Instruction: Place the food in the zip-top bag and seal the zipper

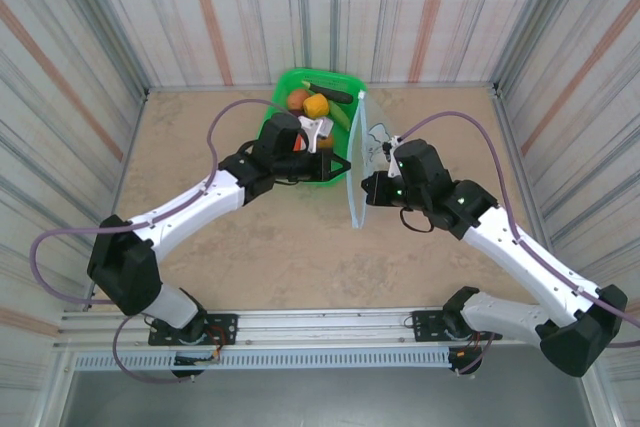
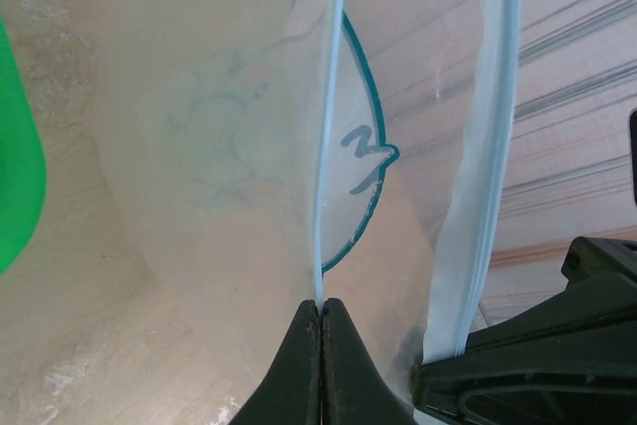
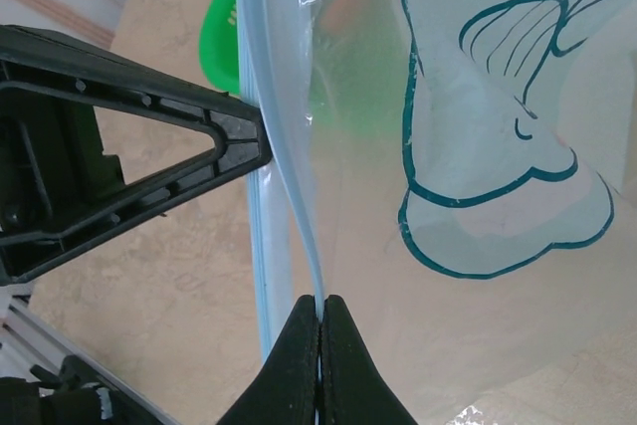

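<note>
Clear plastic with a dark teal print: the zip-top bag (image 1: 356, 172) hangs upright between the two end effectors, edge-on in the overhead view. The left end effector (image 2: 320, 308) has its fingers pressed together on one thin lip of the mouth. The right end effector (image 3: 320, 301) is likewise closed on the facing lip, so each pinches one side. The zipper (image 2: 478, 176) runs as a pale strip just beside the left fingers, and a gap shows between the two lips. The food, including a yellow-orange fruit (image 1: 316, 105), a brown potato (image 1: 297, 99) and a dark cucumber (image 1: 330, 94), lies in the green basket (image 1: 320, 72) just beyond the left end effector. None of it appears to be in the bag. The step in hand is probably spreading the mouth. Draw your two end effectors apart slowly and evenly, at one height, so the film does not twist. Stop once the lips go taut, because both pinches sit on thin edges and could slip. Let the bag's lower edge stay near the tabletop (image 1: 250, 247) for support.
</note>
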Controlling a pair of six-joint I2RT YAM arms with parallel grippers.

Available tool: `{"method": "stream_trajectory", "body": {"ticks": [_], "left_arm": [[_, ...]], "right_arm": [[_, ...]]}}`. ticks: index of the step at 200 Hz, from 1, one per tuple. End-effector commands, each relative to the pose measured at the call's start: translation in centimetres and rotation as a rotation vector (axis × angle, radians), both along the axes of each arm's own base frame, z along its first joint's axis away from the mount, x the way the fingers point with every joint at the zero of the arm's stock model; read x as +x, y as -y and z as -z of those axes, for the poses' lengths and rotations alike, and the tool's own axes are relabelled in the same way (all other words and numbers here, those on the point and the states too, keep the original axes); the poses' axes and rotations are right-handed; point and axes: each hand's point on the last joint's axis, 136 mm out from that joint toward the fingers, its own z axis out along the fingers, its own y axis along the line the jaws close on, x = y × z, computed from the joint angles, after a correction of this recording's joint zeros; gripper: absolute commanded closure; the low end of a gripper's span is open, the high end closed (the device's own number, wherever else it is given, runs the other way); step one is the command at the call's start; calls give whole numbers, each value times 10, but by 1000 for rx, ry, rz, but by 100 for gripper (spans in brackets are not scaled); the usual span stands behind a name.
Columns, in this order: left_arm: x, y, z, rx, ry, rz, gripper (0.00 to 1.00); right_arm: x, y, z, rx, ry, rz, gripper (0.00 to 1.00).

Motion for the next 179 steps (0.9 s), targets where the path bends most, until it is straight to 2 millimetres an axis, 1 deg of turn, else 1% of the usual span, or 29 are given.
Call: {"method": "stream_trajectory", "body": {"ticks": [1, 7, 8, 9, 10, 14, 20, 27, 31, 39, 54, 68, 82, 96, 111, 114, 129, 141, 160, 169, 179], "left_arm": [[6, -2, -23, 3, 59, -10, 100], [5, -3, -29, 7, 71, -9, 100], [5, -3, -29, 9, 72, -9, 100], [5, -3, -31, 9, 74, -9, 100], [5, -4, -32, 9, 77, -10, 100], [5, -5, -37, 12, 87, -10, 100], [3, -8, -44, 15, 101, -11, 100], [2, -12, -56, 8, 123, -16, 100], [1, -15, -62, 7, 131, -20, 100], [-2, -22, -75, 4, 139, -26, 100], [-9, -40, -98, 3, 150, -47, 100], [-20, -62, -112, 53, 165, -86, 100], [-29, -93, -122, 142, 186, -160, 100], [-37, -130, -128, 207, 179, -238, 100], [-45, -174, -133, 247, 169, -343, 100], [-47, -184, -134, 254, 173, -365, 100], [-58, -227, -138, 311, 198, -474, 100], [-66, -255, -140, 398, 235, -558, 100], [-71, -286, -139, 556, 297, -654, 100], [-69, -299, -137, 623, 311, -693, 100], [-64, -306, -133, 683, 312, -711, 100]], "right_arm": [[4, 9, -5, -6, 13, 70, 89], [3, 13, -9, -10, 25, 81, 73], [3, 13, -9, -10, 25, 81, 73], [3, 14, -10, -11, 28, 83, 71], [3, 15, -12, -12, 34, 88, 66], [2, 19, -17, -13, 47, 98, 59], [2, 24, -27, -8, 72, 110, 52], [2, 27, -33, -10, 87, 118, 44], [-2, 31, -47, 13, 119, 123, 41], [-5, 35, -62, 28, 152, 127, 34], [-9, 40, -89, 64, 201, 127, 32], [-13, 35, -114, 130, 242, 84, 31], [-13, 31, -129, 159, 256, 60, 31], [-7, 29, -134, 157, 262, 58, 32], [4, 31, -133, 146, 259, 74, 33], [11, 28, -125, 131, 239, 77, 33], [32, 24, -107, 107, 189, 89, 35], [50, 20, -86, 79, 135, 99, 37], [84, 17, -44, 4, 39, 180, 42], [98, 10, -27, -5, -12, 187, 45], [111, 0, -7, -17, -73, 193, 50]]}}
